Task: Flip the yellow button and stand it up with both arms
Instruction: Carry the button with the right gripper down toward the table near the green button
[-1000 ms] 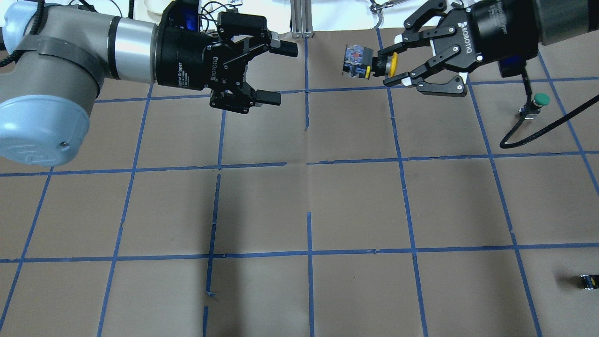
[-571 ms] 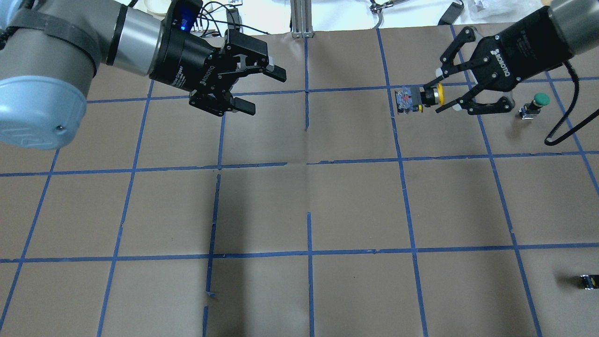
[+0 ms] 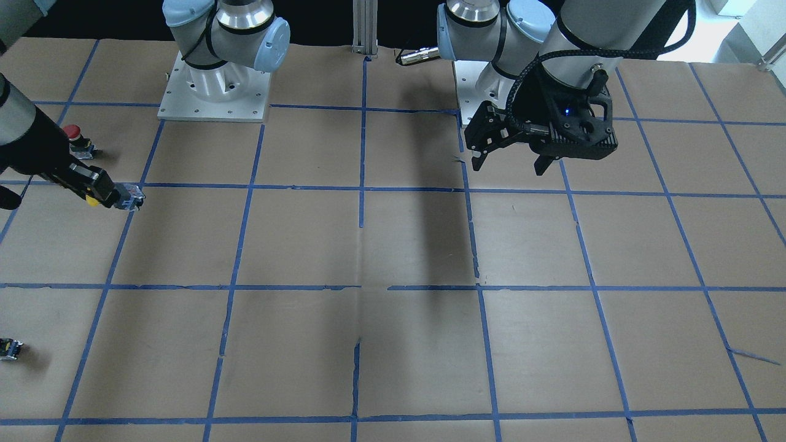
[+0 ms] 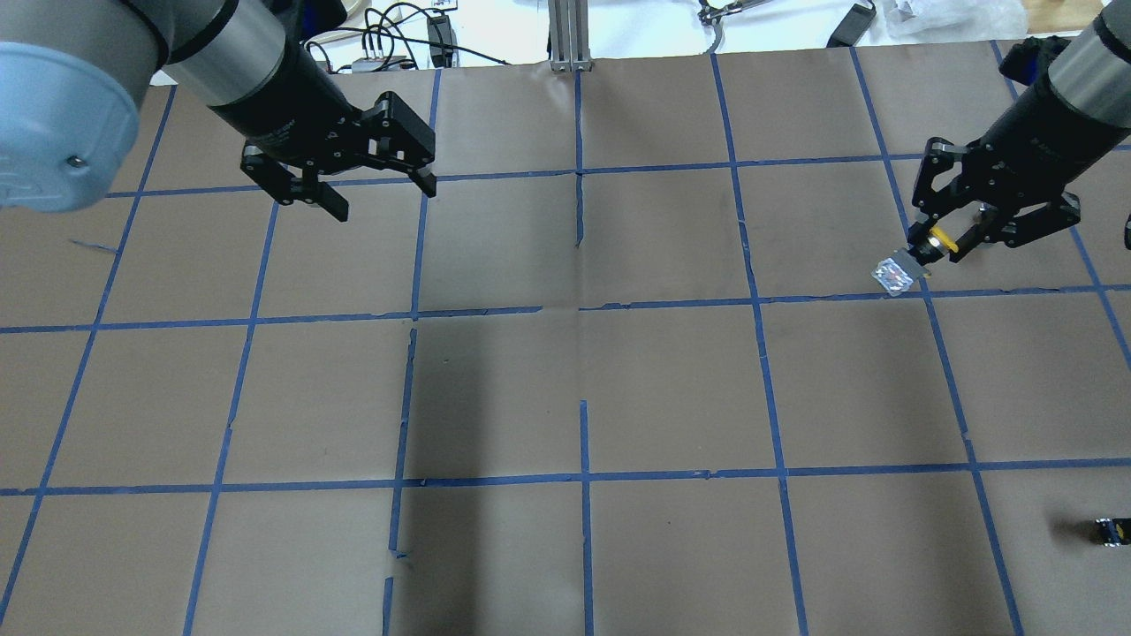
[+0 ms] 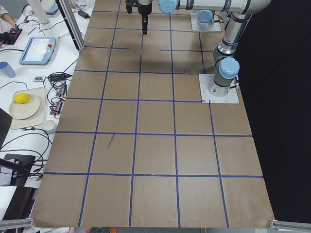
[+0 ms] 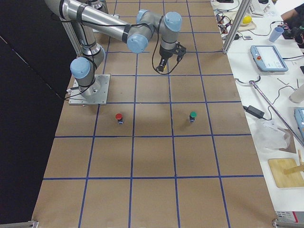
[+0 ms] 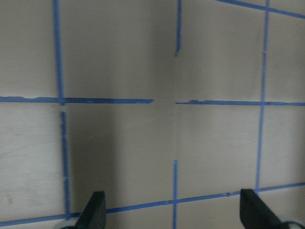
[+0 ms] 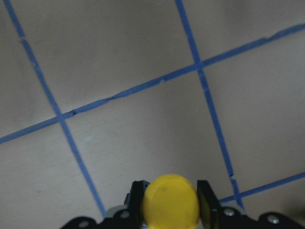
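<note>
The yellow button (image 4: 942, 238) has a yellow cap, a black body and a clear grey base (image 4: 894, 276). My right gripper (image 4: 938, 244) is shut on its cap end at the right of the table. The button hangs tilted, with its base pointing away from the fingers towards the paper. In the right wrist view the cap (image 8: 170, 202) sits between the two fingers (image 8: 206, 198). The front-facing view shows the button (image 3: 126, 197) at its left edge. The base is well clear of the table. My left gripper (image 4: 382, 199) is open and empty over the far left, pointing down; the left wrist view shows its fingertips (image 7: 93, 210) wide apart.
A red-capped button (image 3: 73, 132) stands close behind the right gripper on the robot's side. A green-capped button (image 6: 192, 115) stands further out, hidden by the right arm in the overhead view. Only the red-capped button's dark base shows at the right edge of the overhead view. Blue tape marks a grid on brown paper.
My right gripper has carried the yellow button to the right and lower, tilting its base downward. My left gripper has drawn back to the left and turned downward, still open.
</note>
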